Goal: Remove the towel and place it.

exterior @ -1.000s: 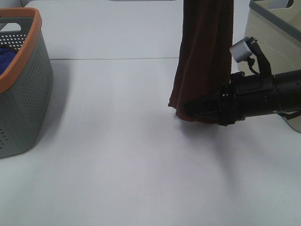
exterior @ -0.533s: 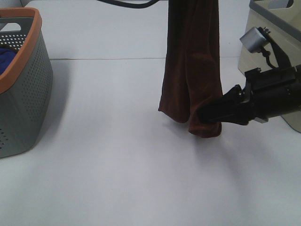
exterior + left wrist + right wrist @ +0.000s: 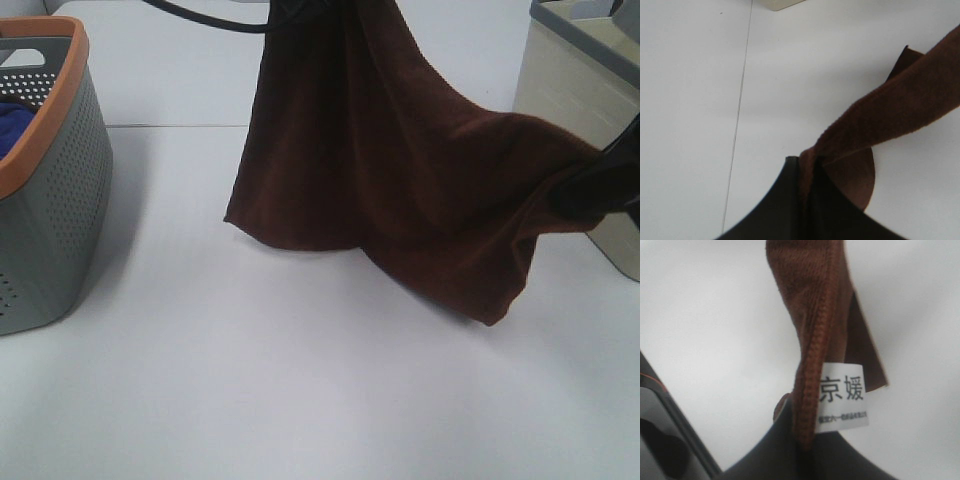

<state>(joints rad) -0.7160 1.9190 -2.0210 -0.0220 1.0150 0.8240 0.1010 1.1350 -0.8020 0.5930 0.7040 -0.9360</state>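
Left gripper point(image 3: 805, 172) cut off in high view, pinched towel point(image 3: 400, 190) corner | right gripper point(image 3: 802, 435) partly cut off by right edge of high view, pinched label point(image 3: 842, 396) corner | towel hung over table point(image 3: 250, 380), top edge sloping down rightward.

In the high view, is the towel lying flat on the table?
No, the towel hangs draped between two raised corners, not laid out flat.

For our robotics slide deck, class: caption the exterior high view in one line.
Reddish-brown towel stretched out between two held corners over a white table, grey basket left, beige bin right.
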